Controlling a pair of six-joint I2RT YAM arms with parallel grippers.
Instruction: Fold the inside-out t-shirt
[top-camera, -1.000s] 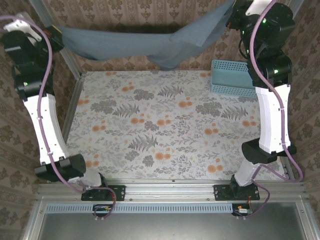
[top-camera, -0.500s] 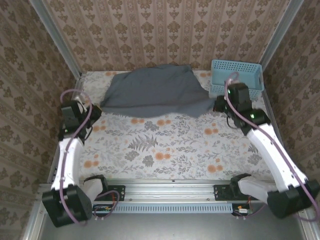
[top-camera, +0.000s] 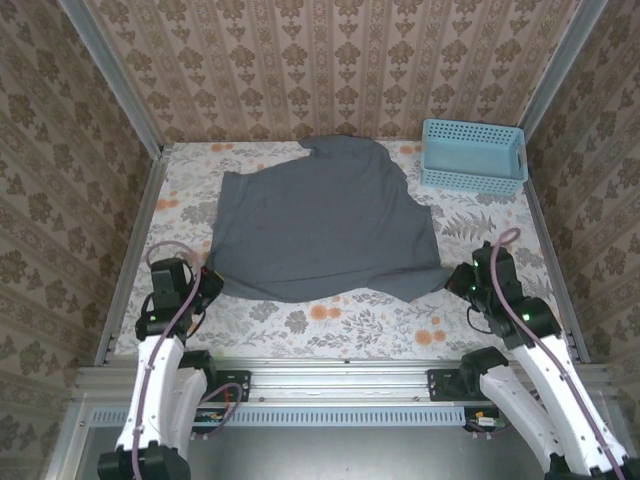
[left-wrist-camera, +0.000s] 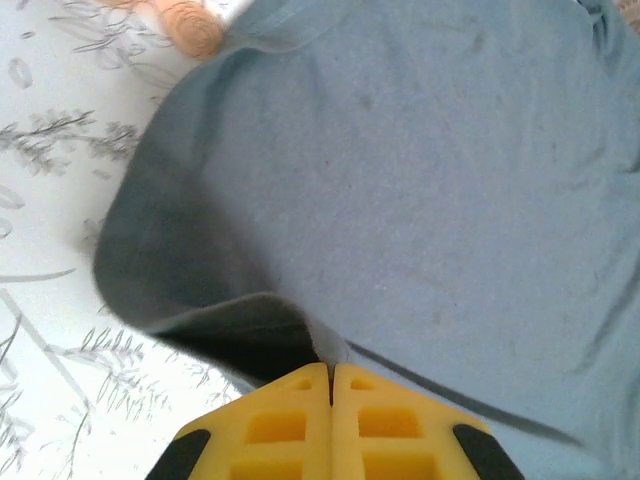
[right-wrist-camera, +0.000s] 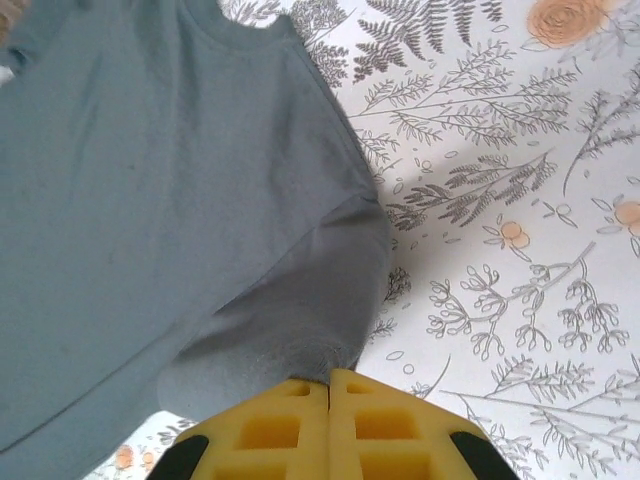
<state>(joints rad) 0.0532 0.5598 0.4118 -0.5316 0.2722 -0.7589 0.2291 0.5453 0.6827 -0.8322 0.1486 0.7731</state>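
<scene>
T-shirt flat overhead, corners pinched close-up

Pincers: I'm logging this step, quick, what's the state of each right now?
Left pincer: closed on the grey t-shirt's near-left corner.
Right pincer: closed on its near-right corner.

Soft matt cloth t-shirt, perforated plastic basket, matt flower-printed table cover.

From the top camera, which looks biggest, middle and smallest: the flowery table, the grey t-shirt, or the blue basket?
1. flowery table, biggest
2. grey t-shirt, spread over part of the table
3. blue basket, clearly smallest
</scene>
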